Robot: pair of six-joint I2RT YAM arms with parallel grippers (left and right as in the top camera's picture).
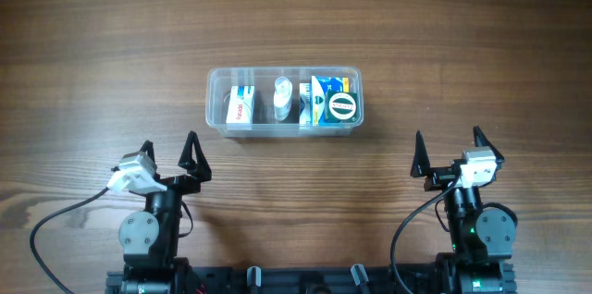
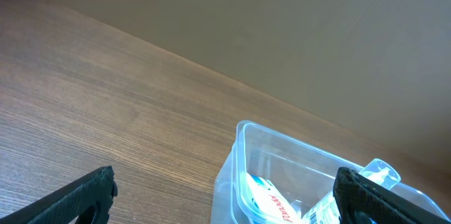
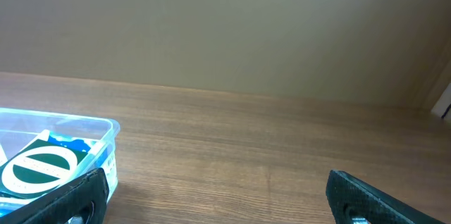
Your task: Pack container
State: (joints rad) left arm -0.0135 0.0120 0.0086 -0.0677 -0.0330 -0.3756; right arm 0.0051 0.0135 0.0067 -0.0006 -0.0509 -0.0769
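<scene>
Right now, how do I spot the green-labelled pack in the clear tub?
Find the clear rectangular plastic tub mid table. At its right end lies the pack with a round green label; the white bottle and white box alongside lack one.

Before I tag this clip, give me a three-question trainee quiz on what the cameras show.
1. True or false: the left gripper and the right gripper are both open and empty.
2. In the container, the box with the round green label sits at: A the left end, B the middle, C the right end.
3. Which gripper touches the container?
Key: 1 true; 2 C; 3 neither.
</scene>
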